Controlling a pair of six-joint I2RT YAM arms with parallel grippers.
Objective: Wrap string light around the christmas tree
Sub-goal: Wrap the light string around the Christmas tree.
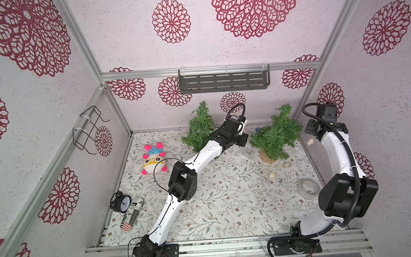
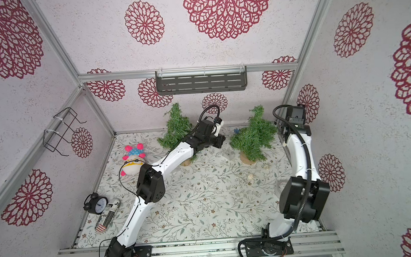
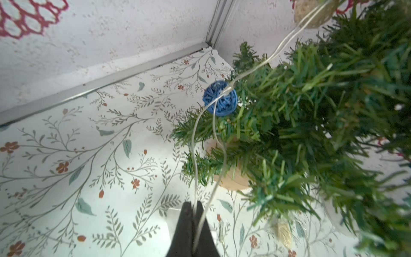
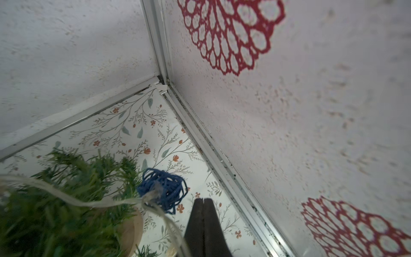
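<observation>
Holds the wire (image 3: pixel 195 155) pinched in the left gripper (image 3: pixel 193 211), jaws together on it. Just ahead, a blue ball (image 3: pixel 220 98) against the tree (image 3: pixel 311 111). Right gripper (image 4: pixel 203 211) closed, wire and ball just beside. Behind the left gripper, a second tree (image 1: pixel 199 129), partly hidden by the arm. Plush (image 1: pixel 153 159), clock (image 1: pixel 121 201) and tape (image 1: pixel 308 187) well apart.
</observation>
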